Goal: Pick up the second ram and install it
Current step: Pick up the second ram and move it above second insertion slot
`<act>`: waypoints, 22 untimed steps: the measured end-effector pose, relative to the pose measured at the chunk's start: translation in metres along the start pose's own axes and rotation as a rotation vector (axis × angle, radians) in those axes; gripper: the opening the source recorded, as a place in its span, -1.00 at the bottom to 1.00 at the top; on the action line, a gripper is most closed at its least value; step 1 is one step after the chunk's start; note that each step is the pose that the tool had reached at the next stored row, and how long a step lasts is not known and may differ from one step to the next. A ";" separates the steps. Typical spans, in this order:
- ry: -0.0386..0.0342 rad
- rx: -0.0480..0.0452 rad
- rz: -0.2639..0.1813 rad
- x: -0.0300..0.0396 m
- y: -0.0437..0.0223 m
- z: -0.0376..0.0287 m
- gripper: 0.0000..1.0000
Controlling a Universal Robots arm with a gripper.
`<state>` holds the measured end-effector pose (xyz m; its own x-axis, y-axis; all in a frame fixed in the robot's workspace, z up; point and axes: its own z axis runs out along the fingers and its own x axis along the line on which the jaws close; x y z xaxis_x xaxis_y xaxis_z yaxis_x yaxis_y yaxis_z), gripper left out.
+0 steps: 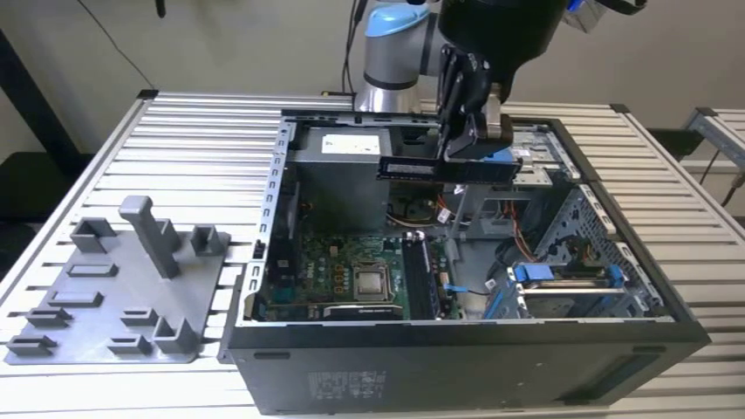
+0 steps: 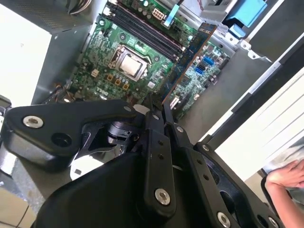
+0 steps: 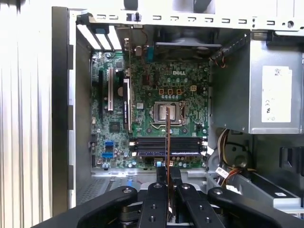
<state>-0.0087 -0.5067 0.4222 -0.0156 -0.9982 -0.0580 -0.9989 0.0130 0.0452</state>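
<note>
Exterior view, starting at its left: a grey tray (image 1: 99, 314) with upright posts sits on the slatted table (image 1: 174, 157). Just beside it lies the open case (image 1: 466, 367), with the board (image 1: 338, 262) exposed on its floor.

The ram (image 1: 413, 168) is held level in the air above the far part of the case, well clear of the board. Its length runs across the view. The gripper (image 1: 474, 150) hangs from the arm directly above it. Its fingers are pressed together on the stick's upper edge, near the middle of its length. The stick juts out from the fingers about equally to both sides.

Second wrist view: the ram (image 2: 192, 50) projects from the pinching gripper (image 2: 159, 108) out over the board (image 2: 102, 52). A person's hand (image 2: 287, 176) is outside the case.

First wrist view: the ram (image 3: 167, 135) appears edge-on as a thin line running out from the gripper (image 3: 167, 183). It lines up across the slots (image 3: 147, 146) and the socket (image 3: 178, 111). A power supply (image 3: 275, 90) sits at one side of the case.
</note>
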 end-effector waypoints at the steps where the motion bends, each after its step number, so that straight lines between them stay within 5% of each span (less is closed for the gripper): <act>1: -0.0006 0.0000 0.000 -0.0010 0.0000 0.0004 -0.72; 10: -0.0066 0.0040 -0.001 -0.0127 -0.0001 0.0093 -0.72; 17: -0.0295 0.0140 -0.002 -0.0151 -0.0003 0.0147 -0.72; 22: -0.0296 0.0208 -0.003 -0.0150 -0.0005 0.0177 -0.72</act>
<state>-0.0088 -0.4907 0.4054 -0.0140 -0.9961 -0.0876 -0.9996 0.0119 0.0243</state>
